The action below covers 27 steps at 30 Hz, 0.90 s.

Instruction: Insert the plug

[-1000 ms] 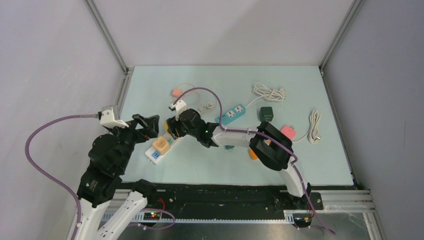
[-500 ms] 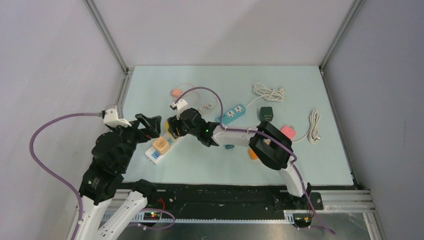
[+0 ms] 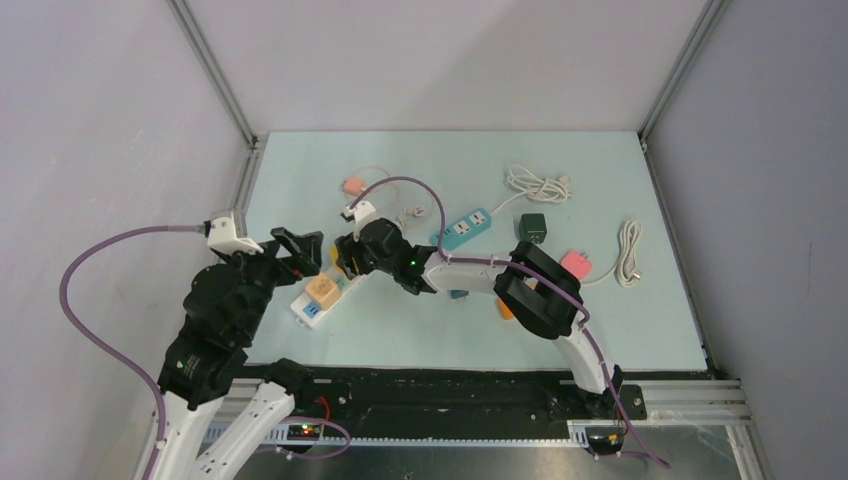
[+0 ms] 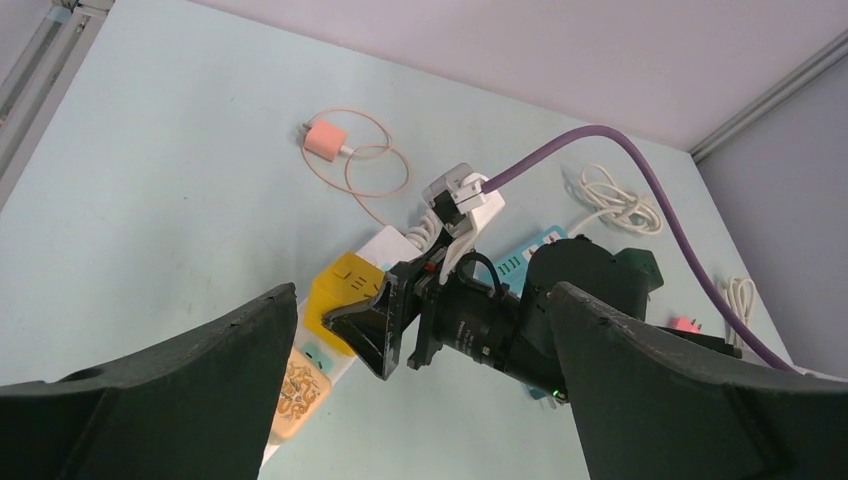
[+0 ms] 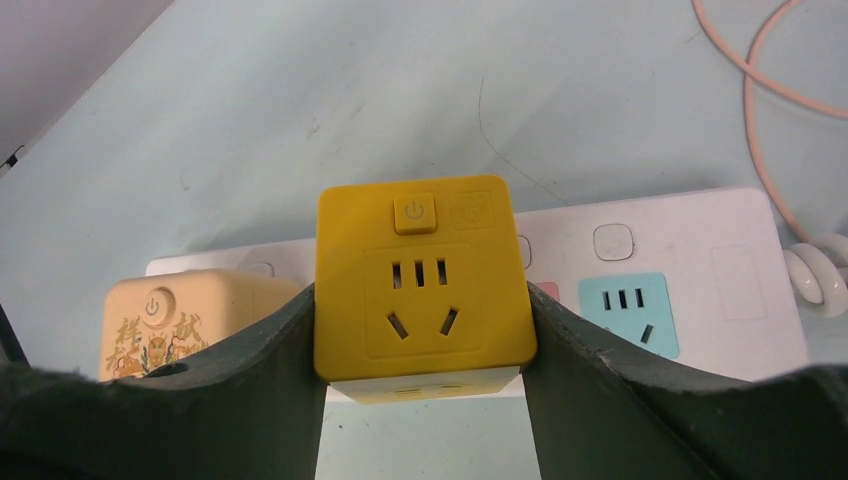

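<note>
Two arms are over the table (image 3: 620,330) and there are two power strips on it: a white strip (image 5: 700,250) and a teal strip (image 3: 467,228) off to its far right.

The white strip carries two cube plugs. A beige cube (image 5: 170,320) sits at its near end. A yellow cube (image 5: 423,250) stands right beside that, on the strip's middle. The right gripper (image 5: 420,300) pinches the yellow cube by its two sides, one finger flat against each. I can't tell whether its pins are fully home. One blue socket (image 5: 628,310) on the strip is open beyond the yellow cube.

The left gripper (image 3: 300,252) hangs just left of the strip with its jaws spread wide, holding nothing.

There are two pink plugs. One (image 3: 351,186) lies beyond the strip with a thin looped cord, and the other (image 3: 575,264) is well to the right. One dark green adapter (image 3: 532,228) sits past the teal strip. Two white cable bundles (image 3: 538,183) (image 3: 628,252) lie further right.
</note>
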Tool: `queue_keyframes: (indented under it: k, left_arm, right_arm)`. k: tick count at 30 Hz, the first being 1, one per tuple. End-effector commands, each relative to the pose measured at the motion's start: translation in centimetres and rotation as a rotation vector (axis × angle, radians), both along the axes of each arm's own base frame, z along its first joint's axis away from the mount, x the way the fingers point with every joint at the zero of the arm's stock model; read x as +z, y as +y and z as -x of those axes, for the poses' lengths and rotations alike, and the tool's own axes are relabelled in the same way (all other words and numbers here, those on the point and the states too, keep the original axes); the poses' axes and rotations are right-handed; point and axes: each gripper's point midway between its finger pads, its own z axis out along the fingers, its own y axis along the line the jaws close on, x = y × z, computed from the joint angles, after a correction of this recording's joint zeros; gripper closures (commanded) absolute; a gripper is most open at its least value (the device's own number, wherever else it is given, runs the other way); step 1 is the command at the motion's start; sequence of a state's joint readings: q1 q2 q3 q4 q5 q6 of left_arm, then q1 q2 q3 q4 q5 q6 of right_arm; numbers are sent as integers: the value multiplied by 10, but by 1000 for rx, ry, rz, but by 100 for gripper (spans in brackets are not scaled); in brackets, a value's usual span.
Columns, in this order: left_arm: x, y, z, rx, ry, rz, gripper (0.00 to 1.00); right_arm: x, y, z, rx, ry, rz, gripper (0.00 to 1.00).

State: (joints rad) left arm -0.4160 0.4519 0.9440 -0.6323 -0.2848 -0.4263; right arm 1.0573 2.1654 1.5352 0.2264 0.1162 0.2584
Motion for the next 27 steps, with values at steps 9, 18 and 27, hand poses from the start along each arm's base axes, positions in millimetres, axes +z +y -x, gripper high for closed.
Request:
queue_keyframes:
  k: [9, 18, 27]
  left_arm:
    - [1, 0, -4, 3, -6, -7, 0]
    - [1, 0, -5, 7, -5, -12, 0]
    - [0, 1, -4, 8, -5, -13, 0]
  right_arm:
    - [-16, 2, 8, -21, -91, 47, 100]
    - [-53, -7, 19, -53, -90, 115, 100]
    - [-83, -22, 29, -61, -89, 175, 100]
